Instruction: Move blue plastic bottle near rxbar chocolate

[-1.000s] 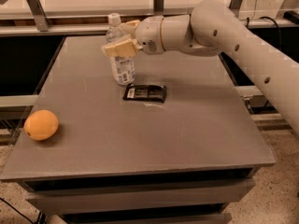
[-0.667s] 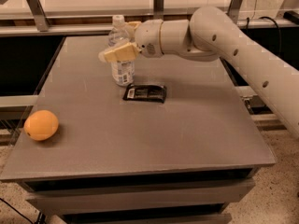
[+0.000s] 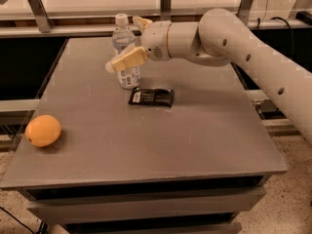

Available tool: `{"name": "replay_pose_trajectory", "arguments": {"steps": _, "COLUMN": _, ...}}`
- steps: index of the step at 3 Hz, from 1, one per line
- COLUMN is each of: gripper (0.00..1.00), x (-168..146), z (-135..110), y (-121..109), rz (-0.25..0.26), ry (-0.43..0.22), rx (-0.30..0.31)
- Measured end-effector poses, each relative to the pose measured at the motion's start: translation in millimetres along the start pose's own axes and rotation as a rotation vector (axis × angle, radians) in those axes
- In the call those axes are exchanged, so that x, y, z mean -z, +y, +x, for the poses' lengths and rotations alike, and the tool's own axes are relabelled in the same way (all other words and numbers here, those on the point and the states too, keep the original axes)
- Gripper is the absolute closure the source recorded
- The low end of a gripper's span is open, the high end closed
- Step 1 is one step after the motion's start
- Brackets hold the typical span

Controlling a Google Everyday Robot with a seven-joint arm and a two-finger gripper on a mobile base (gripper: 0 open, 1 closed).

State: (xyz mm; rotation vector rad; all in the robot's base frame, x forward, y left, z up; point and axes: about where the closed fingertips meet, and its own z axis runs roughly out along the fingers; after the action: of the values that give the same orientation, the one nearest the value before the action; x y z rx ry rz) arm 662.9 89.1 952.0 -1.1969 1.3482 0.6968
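The blue plastic bottle [image 3: 129,77] stands upright on the counter [image 3: 195,140], in its back half, white cap up and long axis vertical. The rxbar chocolate [image 3: 151,97] lies flat just in front of it and a little to the right in the camera view, its long axis running across the view. Bottle base and wrapper look very close. I cannot tell whether they touch. An orange [image 3: 43,130] sits well apart at the front left corner.

The arm [image 3: 219,33] reaches in from the right of the view, and the jaws are at the bottle. They stand open, spread to either side of it: the front finger [image 3: 127,60] crosses the bottle's middle on the camera side, and the rear finger [image 3: 142,22] shows behind it, up by the cap. Whether the front finger rests against the plastic I cannot tell.

Judging from how things lie, the bottle is already beside the bar, so the step in hand looks like the release and the retreat. The relation that matters is that the bottle sits between the jaws. A pull back along the arm's own line, to the right, or a straight lift should clear it. Any drift toward or away from the camera would bring a finger against a tall, light bottle that could tip onto the bar
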Motion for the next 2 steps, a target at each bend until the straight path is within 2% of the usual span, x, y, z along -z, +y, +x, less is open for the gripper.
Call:
{"name": "replay_pose_trajectory", "arguments": {"steps": 1, "gripper": 0.00, "x": 16, "z": -1, "y": -12, "rz": 0.071, "ry": 0.021, "rx": 0.016}}
{"name": "replay_pose_trajectory", "arguments": {"steps": 2, "gripper": 0.00, "x": 37, "z": -10, "y": -22, "rz": 0.111, "ry": 0.033, "rx": 0.037}}
